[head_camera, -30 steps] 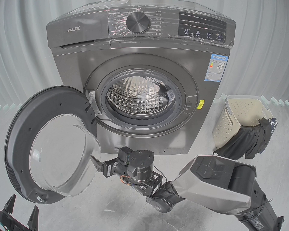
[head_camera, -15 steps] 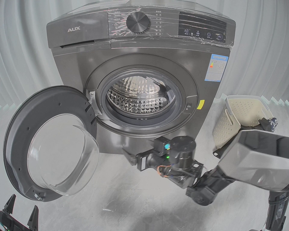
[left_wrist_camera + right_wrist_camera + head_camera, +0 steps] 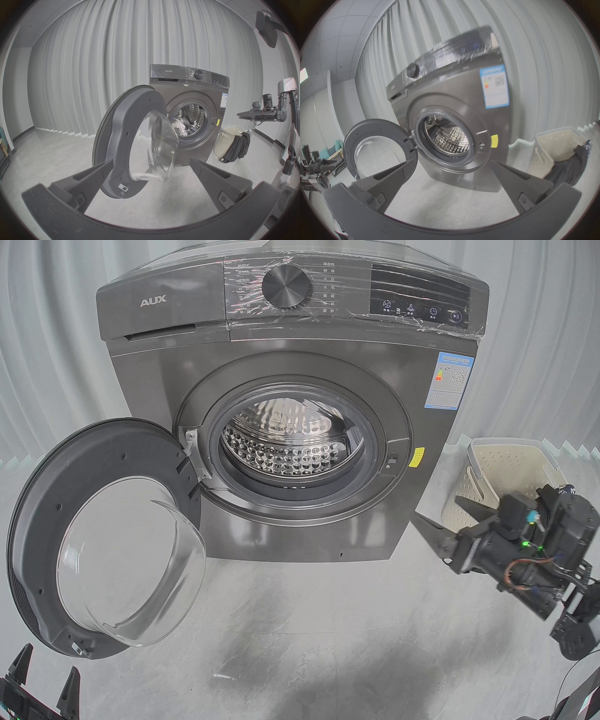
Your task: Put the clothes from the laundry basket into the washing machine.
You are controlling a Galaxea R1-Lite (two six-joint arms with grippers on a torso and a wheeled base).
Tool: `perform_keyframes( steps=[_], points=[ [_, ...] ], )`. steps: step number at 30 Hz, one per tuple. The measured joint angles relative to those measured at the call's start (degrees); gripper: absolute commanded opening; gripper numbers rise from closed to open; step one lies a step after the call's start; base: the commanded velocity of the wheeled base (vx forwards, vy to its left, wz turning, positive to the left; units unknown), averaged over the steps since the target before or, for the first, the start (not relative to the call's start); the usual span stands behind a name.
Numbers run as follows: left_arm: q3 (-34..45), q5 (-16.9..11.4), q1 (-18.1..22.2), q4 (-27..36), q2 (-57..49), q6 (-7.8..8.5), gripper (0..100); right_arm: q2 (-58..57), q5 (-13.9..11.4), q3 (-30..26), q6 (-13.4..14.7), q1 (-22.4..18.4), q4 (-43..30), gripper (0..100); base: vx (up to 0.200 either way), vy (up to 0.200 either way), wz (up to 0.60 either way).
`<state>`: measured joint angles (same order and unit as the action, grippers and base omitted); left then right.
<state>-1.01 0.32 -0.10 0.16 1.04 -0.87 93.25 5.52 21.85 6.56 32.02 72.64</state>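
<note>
The grey washing machine [image 3: 287, 427] stands with its round door [image 3: 106, 534] swung open to the left, and its steel drum [image 3: 290, 434] holds nothing. To its right a cream laundry basket [image 3: 500, 468] has dark clothes [image 3: 239, 147] draped over its front rim; the same clothes [image 3: 572, 167] hang from the basket [image 3: 556, 145] in the right wrist view. My right gripper [image 3: 454, 519] hovers open and empty just in front of the basket, covering most of the clothes. Low at the near left, my left gripper [image 3: 47, 668] is open and empty, facing the door [image 3: 134, 140].
Pale floor [image 3: 312, 627] stretches in front of the machine. A curtain wall [image 3: 50, 365] runs behind it. The open door juts out on the left, taking up room there.
My right arm has swung from in front of the machine, below the drum opening, over to the right in front of the basket. The left gripper has kept still.
</note>
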Motion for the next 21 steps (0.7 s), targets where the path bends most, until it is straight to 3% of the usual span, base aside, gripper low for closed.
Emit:
perform_keyframes(
  steps=[9,13,17,21],
  points=[
    [0.0,0.0,0.0,0.0,0.0,0.00,100,-19.8,-0.6,-15.1,-1.5,-10.5,-0.4,100,0.000,0.000,0.00],
    [0.0,0.0,0.0,0.0,0.0,0.00,100,-28.1,-0.7,-19.3,-1.9,-14.7,-4.3,100,0.000,0.000,0.00],
    [0.0,0.0,0.0,0.0,0.0,0.00,100,-35.8,-0.8,-20.5,-3.2,-17.6,-12.7,100,0.000,0.000,0.00],
    [0.0,0.0,0.0,0.0,0.0,0.02,100,-44.8,-0.9,-20.8,-5.3,-20.0,-25.8,100,0.000,0.000,0.00]
  ],
)
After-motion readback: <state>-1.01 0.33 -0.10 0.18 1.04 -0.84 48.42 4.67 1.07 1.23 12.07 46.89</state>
